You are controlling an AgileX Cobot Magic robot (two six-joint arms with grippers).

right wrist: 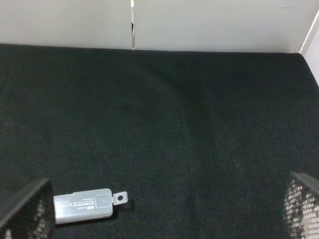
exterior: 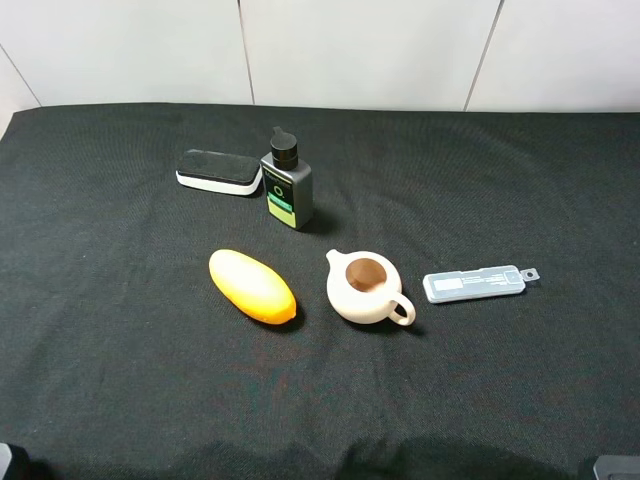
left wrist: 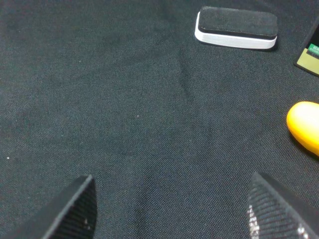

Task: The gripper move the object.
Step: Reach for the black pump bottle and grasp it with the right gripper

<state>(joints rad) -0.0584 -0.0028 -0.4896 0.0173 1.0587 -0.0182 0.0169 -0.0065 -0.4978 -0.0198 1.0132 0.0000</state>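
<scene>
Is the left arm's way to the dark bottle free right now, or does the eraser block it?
Probably free. The left gripper is open over bare cloth; the bottle stands upright with its near side uncovered. The eraser sits close on one side only.

Black cloth-covered surface, black-and-white eraser block just beside upright dark grey bottle, glossy orange-yellow oval object, cream teapot with brown lid, clear flat plastic case.
</scene>
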